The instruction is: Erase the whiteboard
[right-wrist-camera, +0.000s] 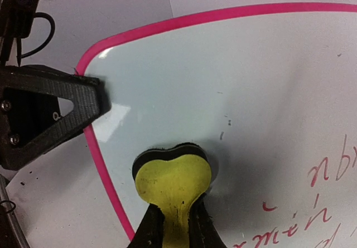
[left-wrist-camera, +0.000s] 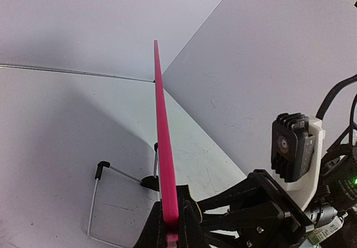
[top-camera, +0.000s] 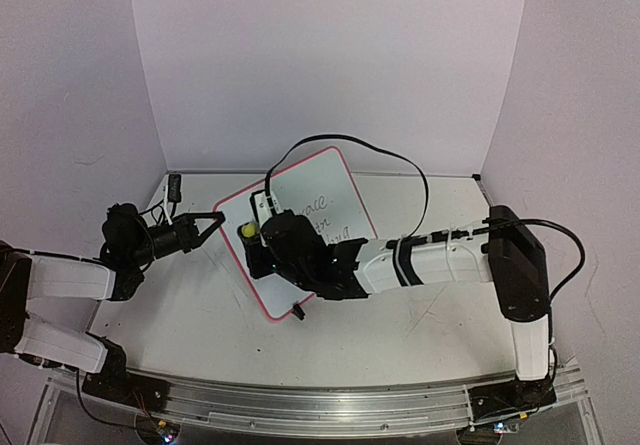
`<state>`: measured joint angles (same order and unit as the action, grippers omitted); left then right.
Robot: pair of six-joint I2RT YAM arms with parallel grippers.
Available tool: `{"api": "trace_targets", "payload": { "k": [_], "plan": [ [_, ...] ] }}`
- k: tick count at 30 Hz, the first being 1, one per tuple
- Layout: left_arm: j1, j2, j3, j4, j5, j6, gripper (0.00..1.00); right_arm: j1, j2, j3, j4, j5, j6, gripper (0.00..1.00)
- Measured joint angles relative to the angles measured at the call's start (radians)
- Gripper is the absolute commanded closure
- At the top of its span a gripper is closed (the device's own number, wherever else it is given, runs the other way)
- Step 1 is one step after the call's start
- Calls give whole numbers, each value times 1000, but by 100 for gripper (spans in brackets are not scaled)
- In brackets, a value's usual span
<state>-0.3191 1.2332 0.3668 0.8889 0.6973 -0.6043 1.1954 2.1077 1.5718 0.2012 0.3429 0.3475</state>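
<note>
The whiteboard (top-camera: pixel 318 180) with its pink frame stands tilted in the middle of the table. My left gripper (top-camera: pixel 214 223) is shut on its left edge. In the left wrist view the frame (left-wrist-camera: pixel 164 131) shows edge-on, pinched in the left gripper (left-wrist-camera: pixel 170 221). My right gripper (top-camera: pixel 258 241) is shut on a yellow eraser (top-camera: pixel 246 230). In the right wrist view the eraser (right-wrist-camera: pixel 173 181) is squeezed in the right gripper (right-wrist-camera: pixel 175 219), its black felt against the board (right-wrist-camera: pixel 223 75) near the left corner. Red writing (right-wrist-camera: pixel 326 170) covers the board's lower right.
A wire stand (left-wrist-camera: pixel 96 203) props the board from behind, and a black foot (top-camera: pixel 297 313) shows at its near corner. A small black object (top-camera: pixel 174 186) lies at the back right. The right arm's cable (top-camera: pixel 400 160) loops over the board. Walls close in on three sides.
</note>
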Motion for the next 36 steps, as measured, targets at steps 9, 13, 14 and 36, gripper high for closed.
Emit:
{"api": "trace_targets", "payload": {
  "k": [9, 13, 14, 36],
  "plan": [
    [0, 3, 5, -10, -18, -13, 100, -149, -58, -81, 0, 9, -11, 100],
    [0, 6, 5, -10, -23, -22, 100, -225, -59, -80, 0, 25, -33, 100],
    [0, 6, 5, -10, -23, -22, 100, -241, -59, -80, -1, 31, -39, 100],
    [-7, 6, 6, 4, 9, 3, 100, -21, -40, -102, 88, 76, -107, 100]
  ]
}}
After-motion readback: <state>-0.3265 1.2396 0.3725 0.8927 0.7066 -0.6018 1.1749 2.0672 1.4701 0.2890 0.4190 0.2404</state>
